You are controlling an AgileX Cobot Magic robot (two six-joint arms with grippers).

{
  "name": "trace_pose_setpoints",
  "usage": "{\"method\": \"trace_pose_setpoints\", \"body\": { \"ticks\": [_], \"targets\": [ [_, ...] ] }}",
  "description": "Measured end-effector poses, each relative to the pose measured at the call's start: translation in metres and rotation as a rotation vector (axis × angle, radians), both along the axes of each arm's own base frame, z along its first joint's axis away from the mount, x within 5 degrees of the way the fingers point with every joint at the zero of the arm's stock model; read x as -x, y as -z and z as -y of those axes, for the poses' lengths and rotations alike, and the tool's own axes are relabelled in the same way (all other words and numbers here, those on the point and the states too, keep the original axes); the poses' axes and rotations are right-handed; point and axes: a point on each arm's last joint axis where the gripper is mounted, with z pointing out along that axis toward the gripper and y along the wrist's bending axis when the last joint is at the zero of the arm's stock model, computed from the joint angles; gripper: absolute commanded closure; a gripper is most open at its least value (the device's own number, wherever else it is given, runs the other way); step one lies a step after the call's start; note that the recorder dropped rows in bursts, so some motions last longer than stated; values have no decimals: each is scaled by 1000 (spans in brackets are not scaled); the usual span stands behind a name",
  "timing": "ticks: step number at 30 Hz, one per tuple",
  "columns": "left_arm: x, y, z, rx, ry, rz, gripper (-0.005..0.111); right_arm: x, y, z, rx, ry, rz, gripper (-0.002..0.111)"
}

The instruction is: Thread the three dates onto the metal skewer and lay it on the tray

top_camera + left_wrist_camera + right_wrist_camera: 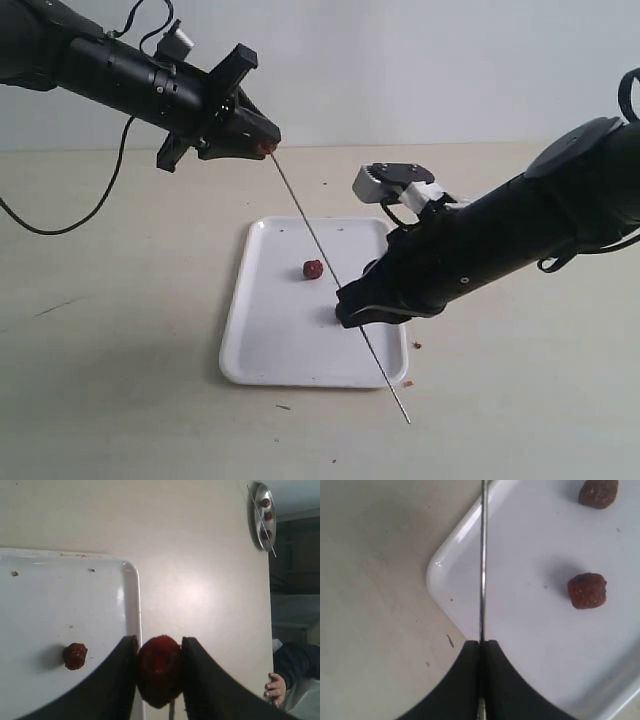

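My left gripper (262, 148) hangs above the table behind the tray, shut on one dark red date (159, 670). The thin metal skewer (335, 280) slants down from that date over the white tray (262, 345) and past its front edge. How deep its tip sits in the date is hidden. My right gripper (481, 642) is shut on the skewer (482, 555) partway down, low over the tray's front right. Two more dates (587, 590) (598, 492) lie loose on the tray (470, 525). The exterior view shows only one of them (312, 269) whole.
Tiny brown crumbs (417, 345) lie on the table by the tray's front right corner. A round metal plate (262, 515) with three loose dates and a bare skewer lies at the table's far edge, and a person's hand (274, 687) shows beyond the table.
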Motion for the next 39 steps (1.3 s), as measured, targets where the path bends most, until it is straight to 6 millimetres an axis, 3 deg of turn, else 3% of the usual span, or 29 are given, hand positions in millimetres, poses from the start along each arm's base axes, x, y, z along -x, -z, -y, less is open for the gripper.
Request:
{"method": "trace_pose_setpoints", "body": {
  "ticks": [12, 22, 31, 38, 39],
  "targets": [
    [0, 0, 0, -6, 17, 20, 74, -17, 7, -5, -3, 7, -10, 108],
    [0, 0, 0, -8, 37, 47, 74, -36, -13, -12, -47, 13, 54, 108],
    [2, -4, 6, -1, 51, 71, 74, -76, -31, -26, -167, 75, 107, 108],
    [1, -4, 7, -16, 57, 106, 74, -79, -32, -27, -170, 95, 117, 108],
    [1, -4, 7, -18, 60, 113, 67, -79, -32, -27, -168, 99, 120, 108]
  ]
}}
